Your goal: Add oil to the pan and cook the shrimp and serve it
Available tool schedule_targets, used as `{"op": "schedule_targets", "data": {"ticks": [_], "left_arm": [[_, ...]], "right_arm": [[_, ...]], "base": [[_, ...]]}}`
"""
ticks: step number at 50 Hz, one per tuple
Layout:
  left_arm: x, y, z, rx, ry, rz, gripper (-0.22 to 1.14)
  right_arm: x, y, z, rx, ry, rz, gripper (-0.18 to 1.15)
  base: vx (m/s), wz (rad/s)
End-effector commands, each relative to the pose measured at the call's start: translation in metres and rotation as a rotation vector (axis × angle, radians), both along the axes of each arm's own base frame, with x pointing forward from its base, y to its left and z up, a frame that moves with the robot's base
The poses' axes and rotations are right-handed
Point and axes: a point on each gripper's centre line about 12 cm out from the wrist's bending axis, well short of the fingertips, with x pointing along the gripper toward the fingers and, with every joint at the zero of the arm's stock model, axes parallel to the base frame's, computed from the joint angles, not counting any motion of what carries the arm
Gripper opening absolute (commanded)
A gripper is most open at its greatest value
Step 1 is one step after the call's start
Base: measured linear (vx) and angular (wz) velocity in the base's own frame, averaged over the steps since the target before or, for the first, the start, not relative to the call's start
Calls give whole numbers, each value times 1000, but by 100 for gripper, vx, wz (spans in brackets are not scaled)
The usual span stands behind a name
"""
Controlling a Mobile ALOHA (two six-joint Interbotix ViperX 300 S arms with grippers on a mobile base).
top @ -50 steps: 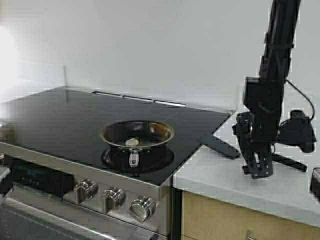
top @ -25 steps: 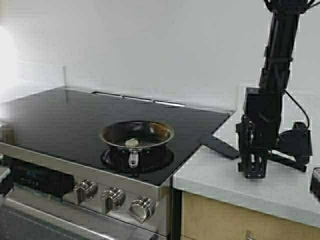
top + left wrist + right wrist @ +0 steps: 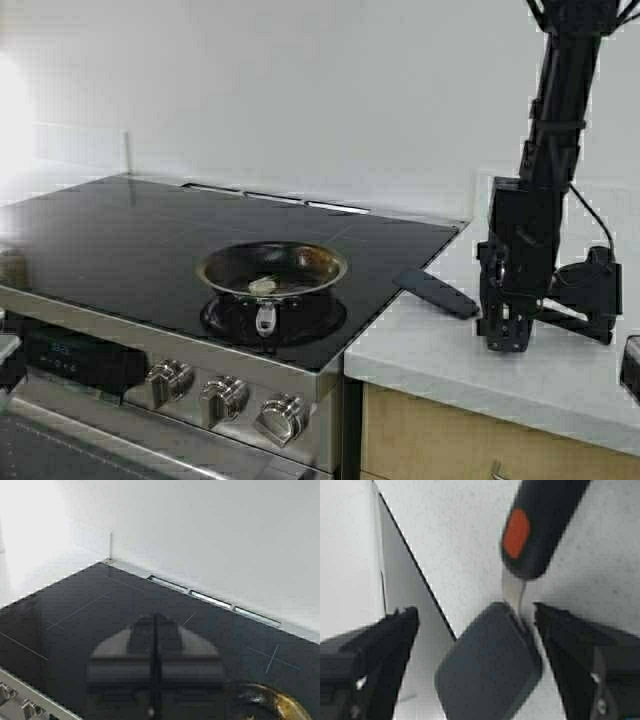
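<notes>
Nearest me, the stove's knobs (image 3: 222, 398) line the steel front panel, with a small lit display (image 3: 62, 352) on the panel toward my left side. Just past them, on the black glass cooktop (image 3: 120, 240), sits the pan (image 3: 272, 270), its stubby steel handle pointing back toward me over the front burner. The shrimp (image 3: 264, 285) lies inside the pan, a small pale curl near the handle-side rim, resting on the dark bottom. To my right, the white counter (image 3: 440, 350) butts against the cooktop edge. A spatula lies there; its dark blade (image 3: 437, 293) overlaps the seam between cooktop and counter. My right gripper (image 3: 505, 340) slants down over the counter, tips low and near the surface, just beside the spatula. In the right wrist view my right fingers (image 3: 375, 650) stand wide apart, nothing between them, with the spatula's flat blade (image 3: 490, 665) lying between and below them and its black handle with an orange spot (image 3: 517, 532) running away across the speckled counter. My left gripper (image 3: 155, 665) shows only in the left wrist view, jaws pressed together with no gap, empty, held above the cooktop, the pan's rim (image 3: 265, 700) at the corner of that view. Farthest off, vent slots (image 3: 275, 198) run along the cooktop's back edge under the white wall (image 3: 300, 90).
</notes>
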Motion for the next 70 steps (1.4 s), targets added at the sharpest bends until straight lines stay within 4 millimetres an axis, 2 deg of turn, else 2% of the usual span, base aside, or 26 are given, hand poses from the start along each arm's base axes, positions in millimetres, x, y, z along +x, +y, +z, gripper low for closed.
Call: {"op": "schedule_targets", "data": {"ticks": [1,37,43,53,56,58,64,70], "left_arm": [[2,0,6,0,-14,2,3],[2,0,6,-2,-14,1,3],[2,0,6,-2,-14,1,3],[2,0,6,-2,-15,1,3],[2,0,6,-2,-14,1,3],[2,0,5,-2,-12,1,3],[2,0,6,-2,-14,1,3],[2,0,6,-2,-14,1,3]], "right_arm": [[7,-3,4,4,-14,-16,103],[19,-13,-2,9,-25,-60,100],[16,-12,-5,20,12,-60,81],[15,-12,-11,32,68,-61,20],[16,-13,-10,33,65,-64,7],[17,-14,-10,35,64,-68,4],[17,-14,-7,40,71,-65,12],[19,-12,1,43,63,-57,11]], "base": [[0,0],[0,0],[0,0],[0,0],[0,0],[0,0],[0,0],[0,0]]}}
